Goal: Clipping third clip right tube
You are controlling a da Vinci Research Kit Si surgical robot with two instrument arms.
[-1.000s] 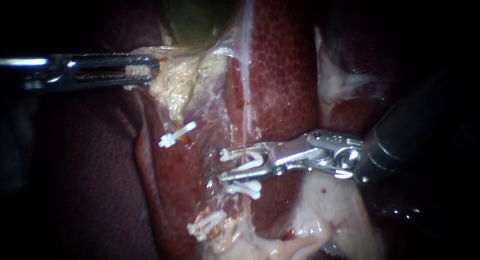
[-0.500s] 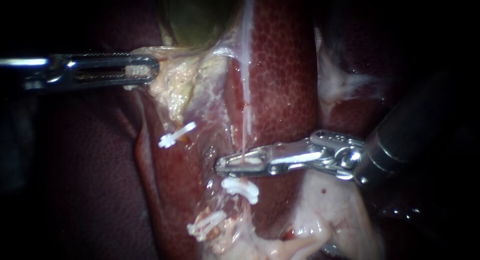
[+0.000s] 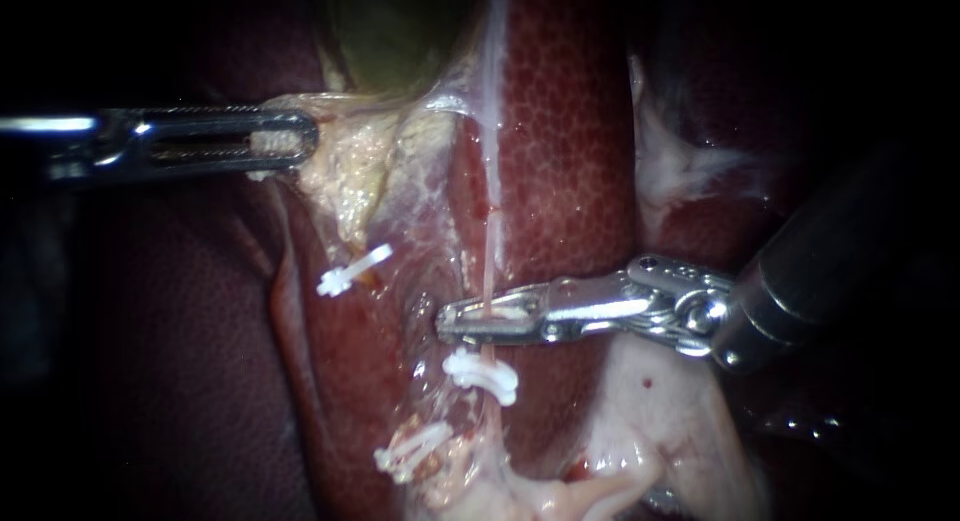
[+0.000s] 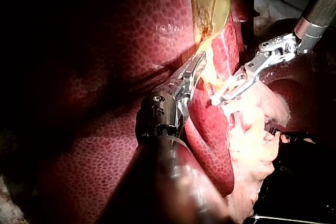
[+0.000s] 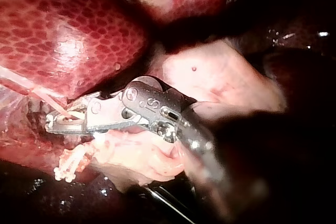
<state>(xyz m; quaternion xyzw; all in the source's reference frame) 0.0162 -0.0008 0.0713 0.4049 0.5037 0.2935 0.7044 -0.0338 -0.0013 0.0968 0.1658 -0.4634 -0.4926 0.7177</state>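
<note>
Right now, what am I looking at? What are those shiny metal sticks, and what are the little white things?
This is a surgical robot working on a pig's liver, the spotty red part. The endoscope view comes from a camera close to the tissue; the two wrist views come from cameras on the robot's arms. The left instrument has its jaws shut on pale tissue beside the greenish gallbladder. The right instrument has its jaws shut on a white clip around a thin tube. Other clips sit nearby.
</note>
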